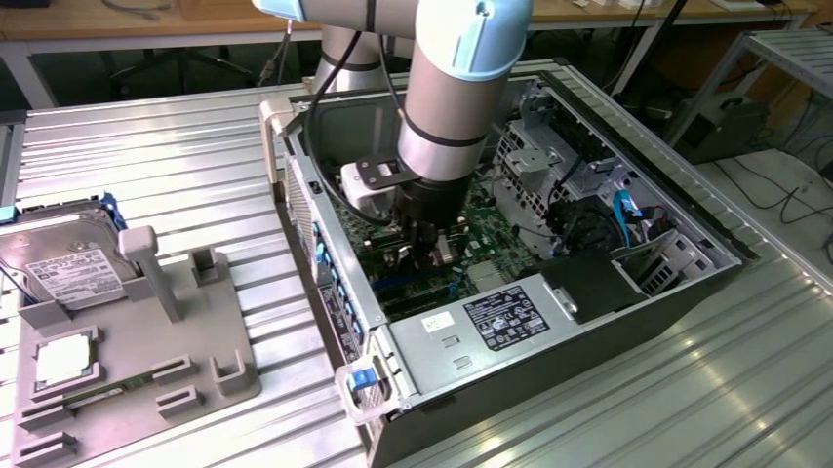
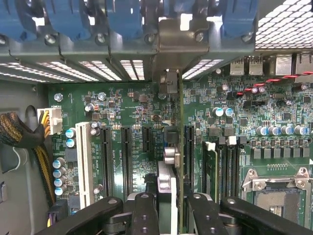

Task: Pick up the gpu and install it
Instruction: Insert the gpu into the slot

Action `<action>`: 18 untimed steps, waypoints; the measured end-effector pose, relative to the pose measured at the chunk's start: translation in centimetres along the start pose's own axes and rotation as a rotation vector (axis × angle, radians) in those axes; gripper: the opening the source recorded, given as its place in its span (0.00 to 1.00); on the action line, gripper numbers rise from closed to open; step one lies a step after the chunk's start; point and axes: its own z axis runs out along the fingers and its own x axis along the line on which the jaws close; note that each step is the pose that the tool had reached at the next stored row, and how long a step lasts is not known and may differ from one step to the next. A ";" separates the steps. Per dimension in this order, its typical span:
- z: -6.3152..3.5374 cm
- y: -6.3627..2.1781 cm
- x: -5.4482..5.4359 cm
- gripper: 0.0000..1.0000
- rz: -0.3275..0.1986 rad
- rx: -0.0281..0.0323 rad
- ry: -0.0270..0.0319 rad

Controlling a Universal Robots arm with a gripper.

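My gripper (image 1: pixel 424 250) is down inside the open computer case (image 1: pixel 677 210), just above the green motherboard (image 1: pixel 489 239). It is shut on the gpu (image 2: pixel 177 147), seen edge-on as a thin upright card between the black fingers (image 2: pixel 145 215). The card runs between two black expansion slots (image 2: pixel 126 156). Its pale metal bracket end (image 2: pixel 168 81) reaches the rear slot openings under the blue latches (image 2: pixel 122 14). I cannot tell whether the card's edge sits in a slot.
A white slot (image 2: pixel 84 159), memory slots (image 2: pixel 230 164) and the processor socket (image 2: pixel 279 188) flank the card. Braided cables (image 2: pixel 19 134) lie at the board's edge. Outside the case, a grey fixture (image 1: pixel 143 361) holds a silver hard drive (image 1: pixel 65 268). The power supply (image 1: pixel 508 317) fills the case's near end.
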 end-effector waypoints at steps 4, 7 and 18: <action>0.03 0.01 0.0 0.28 0.000 -0.0042 0.0002; 0.05 -0.06 0.0 0.28 0.001 -0.0290 0.0004; 0.05 -0.05 0.0 0.28 0.001 -0.0313 0.0006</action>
